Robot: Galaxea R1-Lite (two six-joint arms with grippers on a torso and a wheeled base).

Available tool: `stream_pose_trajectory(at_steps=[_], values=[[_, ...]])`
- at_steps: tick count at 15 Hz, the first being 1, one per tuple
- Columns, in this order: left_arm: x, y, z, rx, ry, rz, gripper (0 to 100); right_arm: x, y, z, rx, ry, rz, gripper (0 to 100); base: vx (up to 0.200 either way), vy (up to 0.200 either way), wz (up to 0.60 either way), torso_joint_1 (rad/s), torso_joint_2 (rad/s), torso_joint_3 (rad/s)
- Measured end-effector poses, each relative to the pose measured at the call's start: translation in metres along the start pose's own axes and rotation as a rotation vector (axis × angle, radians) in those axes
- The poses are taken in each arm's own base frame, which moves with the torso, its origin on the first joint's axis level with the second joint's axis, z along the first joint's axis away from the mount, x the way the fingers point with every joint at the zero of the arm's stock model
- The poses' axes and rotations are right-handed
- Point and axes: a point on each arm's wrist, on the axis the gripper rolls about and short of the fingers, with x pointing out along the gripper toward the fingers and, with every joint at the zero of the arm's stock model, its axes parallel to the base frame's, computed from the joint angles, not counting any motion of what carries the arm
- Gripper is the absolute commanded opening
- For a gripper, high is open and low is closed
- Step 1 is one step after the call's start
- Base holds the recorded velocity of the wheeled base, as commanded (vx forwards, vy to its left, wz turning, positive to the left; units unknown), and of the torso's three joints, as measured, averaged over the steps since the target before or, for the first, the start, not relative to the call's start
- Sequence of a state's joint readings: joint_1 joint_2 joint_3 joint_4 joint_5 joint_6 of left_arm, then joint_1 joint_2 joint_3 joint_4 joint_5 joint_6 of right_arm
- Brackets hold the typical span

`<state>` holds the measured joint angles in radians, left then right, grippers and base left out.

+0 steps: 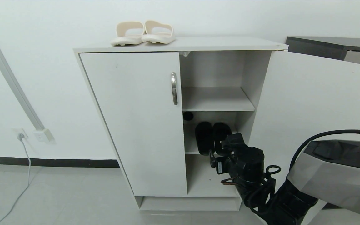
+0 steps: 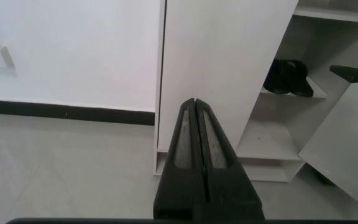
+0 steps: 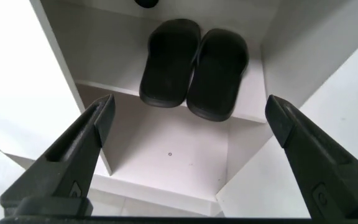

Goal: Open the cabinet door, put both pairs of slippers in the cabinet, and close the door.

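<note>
While the right claw (image 1: 228, 144) is hanging low before the open right half of the cabinet (image 1: 223, 43), its jaws are standing wide apart and gripping nothing. The right wrist view is showing both fingers (image 3: 79, 143) splayed either side of the black slippers (image 3: 194, 68). The left claw (image 2: 195, 107) is sitting pressed fully closed, finger against finger, with nothing caught between. It is pointing toward the lower part of the left door (image 1: 133, 122), above the floor (image 1: 58, 193).

The black slippers are lying side by side, touching, on the middle shelf (image 1: 189, 142) of the right compartment, reaching its front edge. A small dark round item (image 1: 187, 116) is sitting behind them at the back, too shadowed to identify. The upper shelf (image 1: 214, 98) is running across just above.

The right door (image 1: 308, 100) is standing swung wide out to the right, just beside the right arm. The left door is sitting closed, its metal handle (image 1: 174, 88) running upright along the inner edge.

Farthest off, the cream slippers (image 1: 144, 32) are resting on the cabinet's top panel toward its left end — side by side, touching, close to the wall (image 1: 42, 78).
</note>
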<state>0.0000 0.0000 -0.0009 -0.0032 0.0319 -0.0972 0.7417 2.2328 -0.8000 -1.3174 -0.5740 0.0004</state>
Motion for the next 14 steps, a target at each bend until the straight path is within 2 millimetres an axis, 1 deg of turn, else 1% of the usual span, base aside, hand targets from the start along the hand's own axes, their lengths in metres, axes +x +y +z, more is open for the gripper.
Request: stream_pose_trajectory(at_steps=[4,10,12,14], values=[[0.000,0.000,0.000,0.000,0.001,-0.001,0,0.000,0.001,0.000,-0.001,0.000,0.011,100,0.000,0.000,0.00,0.000,0.00,0.000],[0.000,0.000,0.000,0.000,0.000,-0.004,0,-0.004,0.000,-0.001,0.000,-0.003,0.020,100,0.000,0.200,0.00,0.005,0.00,0.007],[0.000,0.000,0.000,0.001,0.001,-0.002,0,-0.014,-0.002,0.000,-0.004,0.001,0.087,100,0.000,0.200,0.00,0.005,0.00,-0.002],[0.000,0.000,0.000,0.001,0.000,-0.002,0,-0.031,-0.003,0.007,-0.009,0.003,0.162,100,0.000,0.200,0.00,0.002,0.00,0.002]])
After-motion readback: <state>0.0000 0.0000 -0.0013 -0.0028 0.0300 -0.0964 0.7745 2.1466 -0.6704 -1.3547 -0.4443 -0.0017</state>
